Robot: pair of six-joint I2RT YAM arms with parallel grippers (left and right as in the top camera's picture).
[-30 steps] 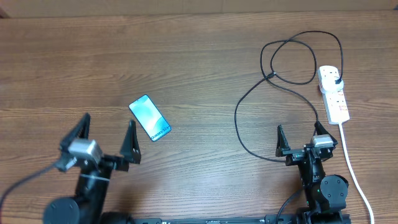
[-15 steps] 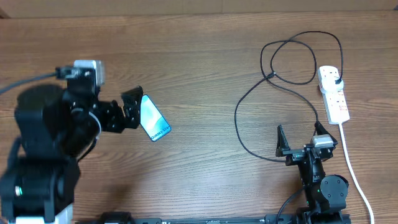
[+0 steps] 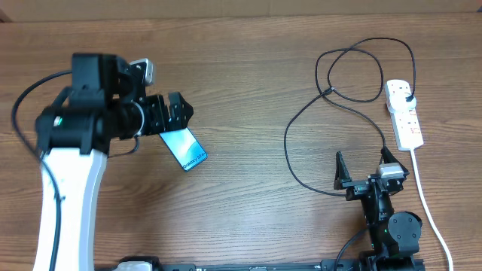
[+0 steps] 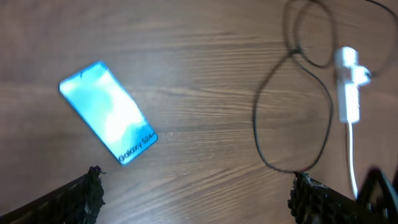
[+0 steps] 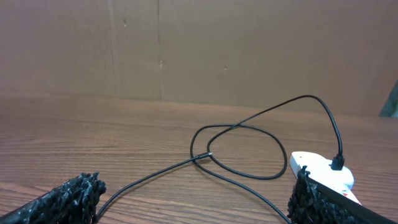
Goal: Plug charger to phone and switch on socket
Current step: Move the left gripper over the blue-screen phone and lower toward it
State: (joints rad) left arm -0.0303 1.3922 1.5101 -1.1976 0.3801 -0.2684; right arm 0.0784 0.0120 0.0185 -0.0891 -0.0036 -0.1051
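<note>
The phone (image 3: 188, 152) lies face up on the wooden table, screen lit light blue; in the left wrist view the phone (image 4: 107, 119) sits to the left. My left gripper (image 3: 169, 116) hovers open over its far end, hiding that corner from above; the left gripper (image 4: 198, 198) holds nothing. The charger (image 3: 301, 120) loops in black across the right side, its connector tip (image 5: 208, 155) lying loose and its plug (image 3: 407, 96) seated in the white socket (image 3: 404, 119). My right gripper (image 3: 366, 170) stands open near the front edge, beside the cable, and the right gripper (image 5: 189, 199) is empty.
The socket's thick white cord (image 3: 425, 199) runs toward the front right corner, past the right arm's base. The charger cable (image 4: 292, 112) and socket (image 4: 347, 93) show at the right of the left wrist view. A brown wall (image 5: 186, 43) backs the table.
The left arm has come down a little and swung forward and right, ending above the phone's far end. The right arm, phone, cable and socket have not moved.
</note>
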